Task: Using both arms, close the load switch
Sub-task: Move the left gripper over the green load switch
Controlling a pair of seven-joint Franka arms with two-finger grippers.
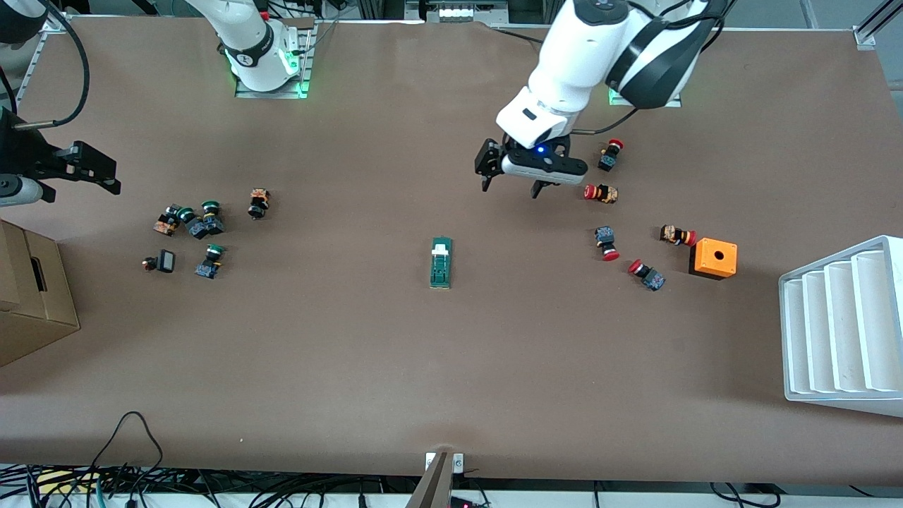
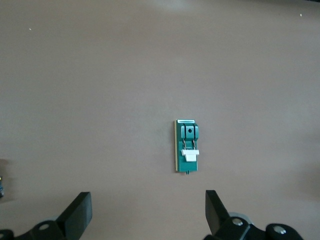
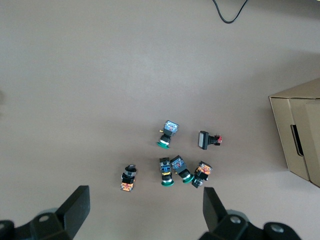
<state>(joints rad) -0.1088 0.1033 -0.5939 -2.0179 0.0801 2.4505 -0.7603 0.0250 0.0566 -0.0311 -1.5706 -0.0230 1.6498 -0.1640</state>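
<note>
**A:** Load switch (image 1: 441,262) first: where did the front view put it?

**B:** Flat on the brown table (image 1: 353,367), alone mid-table, white tab at the end toward the arms' bases. The left gripper (image 1: 511,185) hung over bare table between the switch and its own base, jaws released, holding nothing. The right gripper (image 1: 85,169) was up over the right arm's end of the table, well apart from the switch, above the green-capped buttons (image 1: 194,226); I judged it waiting.

**A:** And the clutter?

**B:** Red-capped buttons (image 1: 608,243) and an orange box (image 1: 714,257) lay toward the left arm's end from the switch, a white tray (image 1: 839,331) past them, a cardboard box (image 1: 32,300) at the right arm's end.

**A:** Left wrist view?

**B:** Load switch (image 2: 187,146) centred ahead of 2 spread fingertips (image 2: 80,212), probably lined up for an approach.

**A:** Right wrist view?

**B:** Only buttons (image 3: 170,170), the cardboard box (image 3: 300,135) and a cable (image 3: 230,12); jaws released, no switch.
</note>
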